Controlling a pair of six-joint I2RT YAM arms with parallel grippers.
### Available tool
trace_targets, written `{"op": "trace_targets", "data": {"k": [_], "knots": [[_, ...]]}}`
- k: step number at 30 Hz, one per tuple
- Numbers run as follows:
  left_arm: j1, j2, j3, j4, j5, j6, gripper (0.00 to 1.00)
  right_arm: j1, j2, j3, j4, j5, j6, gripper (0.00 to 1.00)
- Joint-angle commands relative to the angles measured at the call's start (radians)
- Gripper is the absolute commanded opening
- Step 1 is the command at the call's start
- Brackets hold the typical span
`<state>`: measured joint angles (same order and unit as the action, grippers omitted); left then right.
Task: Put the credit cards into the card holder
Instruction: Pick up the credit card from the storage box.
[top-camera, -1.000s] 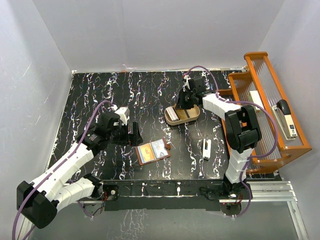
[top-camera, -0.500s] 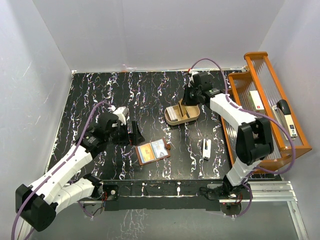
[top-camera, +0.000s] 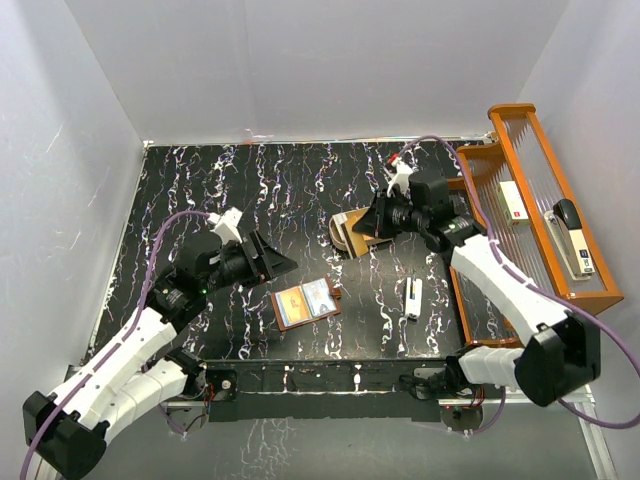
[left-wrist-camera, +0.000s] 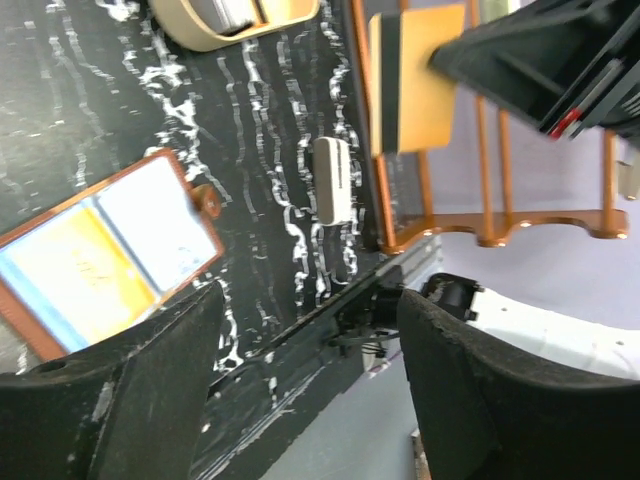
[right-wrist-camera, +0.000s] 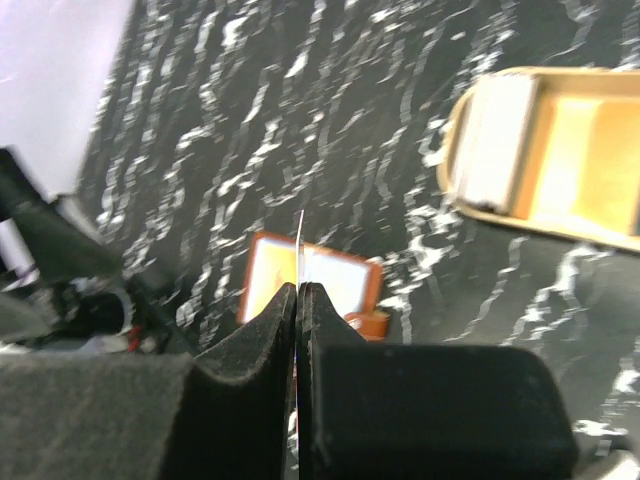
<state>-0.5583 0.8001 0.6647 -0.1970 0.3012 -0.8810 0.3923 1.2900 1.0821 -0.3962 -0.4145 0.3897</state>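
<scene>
Right jaws: closed on a credit card (right-wrist-camera: 300, 238). From the right wrist the card is seen edge-on, as a thin pale line rising between the two black fingers (right-wrist-camera: 230, 370).
Held card: it is lifted above the desk (top-camera: 200, 190) and touches nothing else. From the left wrist the same credit card (left-wrist-camera: 425, 85) shows as a flat orange-tan rectangle at the tip of the right jaws.
Place of the held card: in the top view the right jaws hang over the tan oval tray (top-camera: 340, 240).
Card holder: it lies open and flat on the desk, close to the front edge, with the inside turned up. One half shows an orange-and-blue face and the other half a pale blue one. I cannot tell if these faces are tucked in pockets.
Left jaws: wide open and holding nothing. They are above the desk just left of the card holder and point toward it.
Tray: it stands on the desk beyond the card holder, apart from it. One compartment holds something white.
White stick (top-camera: 412, 298): it lies on the desk to the right of the card holder, not touching it.
Orange rack (top-camera: 512, 112): it stands at the right edge of the desk.
</scene>
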Motion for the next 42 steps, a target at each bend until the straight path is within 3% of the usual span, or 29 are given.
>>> {"op": "trace_targets", "data": {"k": [1,5,10,17,18,21,22,31,34,36,42], "knots": [[-0.002,-0.009,-0.039,0.215,0.119,-0.142,0.64,0.024,-0.129,-0.100,0.223,-0.190,0.162,0.00],[-0.002,0.014,-0.046,0.363,0.185,-0.208,0.57,0.055,-0.220,-0.233,0.446,-0.261,0.367,0.00],[-0.003,0.069,-0.031,0.486,0.273,-0.247,0.50,0.118,-0.274,-0.346,0.663,-0.234,0.604,0.00],[-0.003,0.068,-0.030,0.490,0.274,-0.250,0.43,0.194,-0.252,-0.368,0.781,-0.207,0.684,0.00],[-0.003,0.064,-0.033,0.491,0.273,-0.252,0.39,0.201,-0.250,-0.366,0.786,-0.203,0.686,0.00],[-0.004,0.048,-0.039,0.478,0.252,-0.258,0.08,0.216,-0.241,-0.367,0.795,-0.193,0.690,0.00],[-0.003,0.038,-0.040,0.468,0.243,-0.259,0.04,0.220,-0.240,-0.368,0.796,-0.190,0.691,0.00],[-0.003,0.018,-0.077,0.523,0.255,-0.288,0.14,0.249,-0.221,-0.383,0.825,-0.180,0.710,0.00],[-0.003,0.018,-0.084,0.540,0.262,-0.289,0.00,0.255,-0.210,-0.386,0.824,-0.179,0.707,0.00],[-0.003,0.011,-0.085,0.523,0.250,-0.280,0.00,0.254,-0.207,-0.391,0.814,-0.173,0.697,0.00],[-0.003,0.005,-0.051,0.346,0.198,-0.190,0.00,0.255,-0.226,-0.340,0.552,-0.050,0.519,0.27]]}}
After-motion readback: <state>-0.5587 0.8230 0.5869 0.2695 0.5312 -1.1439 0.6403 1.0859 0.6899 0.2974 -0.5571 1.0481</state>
